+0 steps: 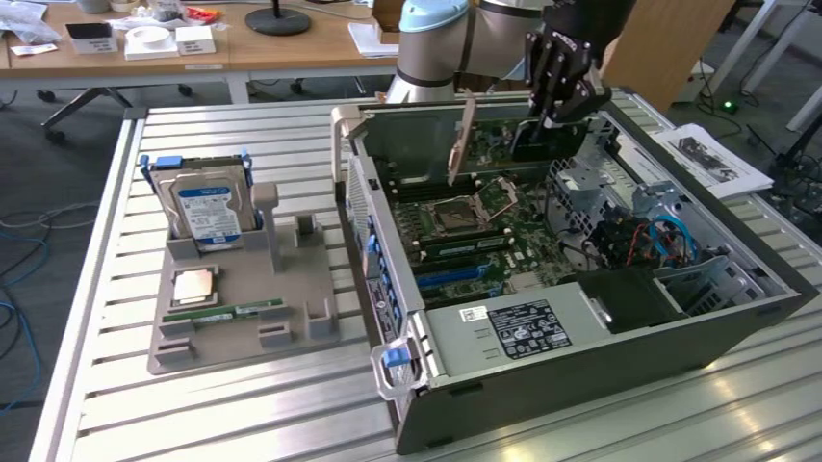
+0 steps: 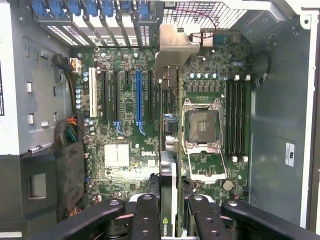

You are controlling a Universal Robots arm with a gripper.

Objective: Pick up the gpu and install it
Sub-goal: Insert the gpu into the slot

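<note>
Above the open computer case (image 1: pixel 578 385) at the counter's (image 1: pixel 192 404) far edge, the gripper (image 1: pixel 559 114) was clamped on the gpu (image 1: pixel 526 144): picked up, not yet seated in any slot

slatted metal table (image 1: pixel 192 423), grey parts stand (image 1: pixel 231 339), open computer case (image 1: pixel 617 377), paper sheets (image 1: pixel 714 160)

Slatted metal table (image 1: pixel 192 404) — wooden desks (image 1: pixel 321 48) behind, grey floor (image 1: pixel 52 173)

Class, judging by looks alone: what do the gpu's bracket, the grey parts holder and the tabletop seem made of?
gpu bracket: likely sheet metal, pale dull sheen, bent flange. Parts holder: probably plastic, matte uniform grey. Tabletop: apparently aluminium, ribbed slats with bright glints.
</note>
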